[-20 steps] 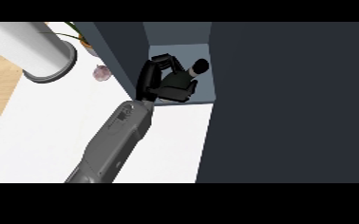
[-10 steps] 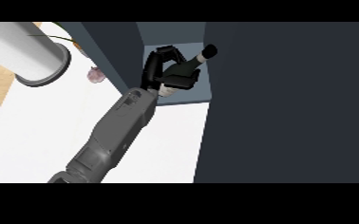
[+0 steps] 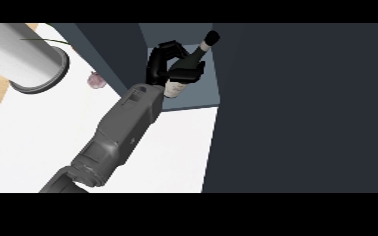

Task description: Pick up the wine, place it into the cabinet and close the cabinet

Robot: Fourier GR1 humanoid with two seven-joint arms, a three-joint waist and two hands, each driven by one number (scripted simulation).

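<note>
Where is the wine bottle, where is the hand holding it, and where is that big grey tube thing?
wine bottle [image 3: 193, 60], head view, on its dark shoulder below the neck.
left hand [image 3: 157, 64], head view, on the black fingers curled round the bottle.
grey cylinder [image 3: 29, 62], head view, on its side wall, upper left.

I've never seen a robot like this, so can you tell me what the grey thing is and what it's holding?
You are looking down from the robot's head at a kitchen counter. The long grey thing is one forearm, and at its end is a black hand. It is the left arm. The hand is curled round a dark wine bottle, tilted, with its top pointing into the open cabinet. The big dark panel on the right looks like the cabinet's door. On the left stands a grey cylinder, with a small pinkish thing beside it.
</note>
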